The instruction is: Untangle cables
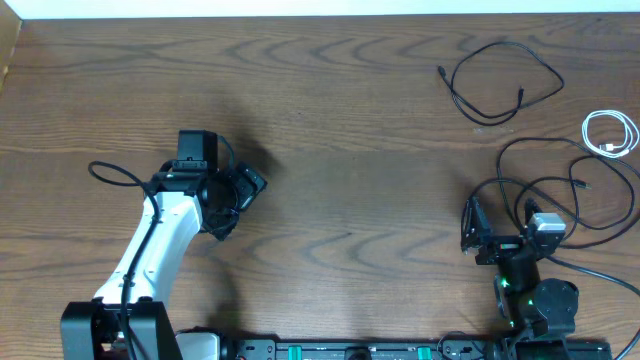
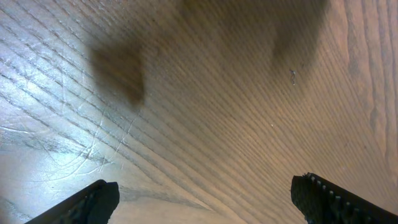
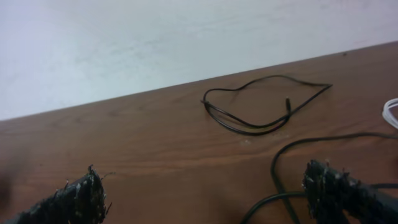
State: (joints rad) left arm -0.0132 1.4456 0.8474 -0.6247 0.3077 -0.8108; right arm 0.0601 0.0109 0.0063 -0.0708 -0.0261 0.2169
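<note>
The white-shelled left arm angles in from the table's (image 1: 350,120) near-left corner, left gripper (image 2: 205,204) spread wide over scratched woodgrain. By the right edge, the right gripper (image 1: 500,228) also stands apart, amid the sprawling black cable (image 3: 274,163). Its wrist view shows the looped black cable (image 3: 255,131) near the far edge. Only overhead shows the coiled white cable (image 1: 610,148) whole.

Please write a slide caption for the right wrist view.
Open right claw above the wooden table, a looped black cable lying ahead.
</note>
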